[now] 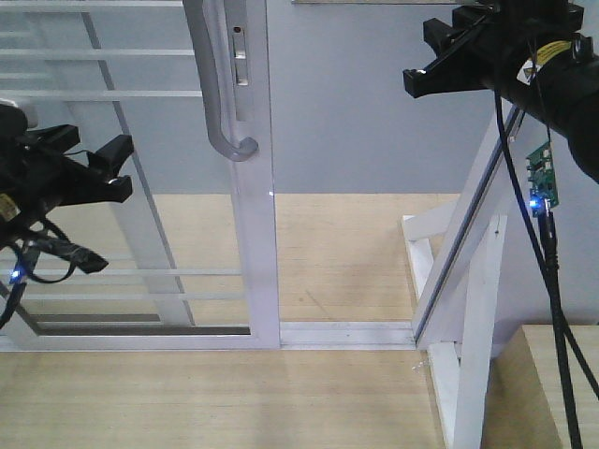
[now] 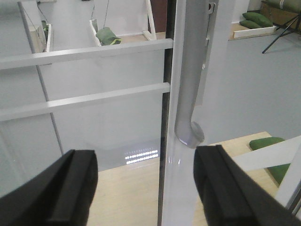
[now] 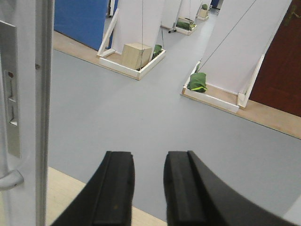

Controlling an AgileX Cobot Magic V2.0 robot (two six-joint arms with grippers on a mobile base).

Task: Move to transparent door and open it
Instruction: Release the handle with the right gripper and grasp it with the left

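Observation:
The transparent door [image 1: 140, 234] fills the left of the front view, glass crossed by thin white bars inside a white frame. Its curved grey handle [image 1: 221, 89] hangs on the right stile, above and to the right of my left gripper [image 1: 105, 165]. In the left wrist view that gripper [image 2: 146, 165] is open wide and holds nothing. The door stile and the handle's lower end [image 2: 189, 133] stand beyond its gap, just above the right finger [image 2: 225, 188]. My right gripper [image 1: 421, 56] hovers high at the right, away from the door. Its fingers [image 3: 115, 188] are open on nothing, with the door stile [image 3: 28, 94] to their left.
A floor track [image 1: 346, 332] runs right from the door to a slanted white support frame [image 1: 468, 281]. Wood flooring [image 1: 346, 243] lies beyond the track and grey floor further back. A wooden block [image 1: 552, 383] sits at the lower right. Cables and a lit circuit board [image 1: 540, 182] hang from the right arm.

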